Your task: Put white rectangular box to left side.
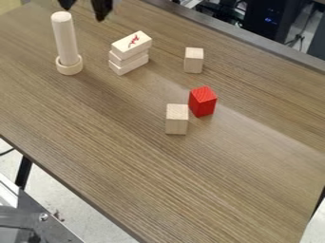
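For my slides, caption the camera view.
Gripper over table: stacked white blocks, a ringed post, a red block, two pale blocks.

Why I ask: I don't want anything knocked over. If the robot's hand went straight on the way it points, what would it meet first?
Probably the wood-grain tabletop, near the upright cylinder and stacked white rectangular blocks, though the hand's depth is unclear.

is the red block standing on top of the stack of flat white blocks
No, the red block stands on the table, apart from the stack.
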Robot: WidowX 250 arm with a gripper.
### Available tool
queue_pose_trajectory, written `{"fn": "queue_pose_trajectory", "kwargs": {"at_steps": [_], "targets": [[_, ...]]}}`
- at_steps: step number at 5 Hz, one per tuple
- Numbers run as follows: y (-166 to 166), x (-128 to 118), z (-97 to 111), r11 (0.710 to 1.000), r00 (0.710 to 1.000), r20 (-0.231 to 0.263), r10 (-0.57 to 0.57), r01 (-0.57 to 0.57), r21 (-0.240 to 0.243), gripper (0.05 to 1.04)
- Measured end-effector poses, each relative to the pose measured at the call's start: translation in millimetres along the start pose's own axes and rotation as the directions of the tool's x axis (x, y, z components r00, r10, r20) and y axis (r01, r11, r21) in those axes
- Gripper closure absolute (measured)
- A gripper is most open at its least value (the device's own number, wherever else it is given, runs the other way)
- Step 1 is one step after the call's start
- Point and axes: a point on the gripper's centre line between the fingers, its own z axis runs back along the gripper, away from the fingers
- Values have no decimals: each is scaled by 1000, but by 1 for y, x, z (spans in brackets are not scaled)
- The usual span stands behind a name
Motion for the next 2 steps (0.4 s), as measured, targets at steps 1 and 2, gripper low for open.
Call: {"fn": "queue_pose_trajectory", "kwargs": {"at_steps": [1, 2], "targets": [[-8, 2, -1, 999, 999, 2, -44, 44, -16, 85], [-15, 4, -8, 994, 994, -10, -105, 105, -18, 85]]}}
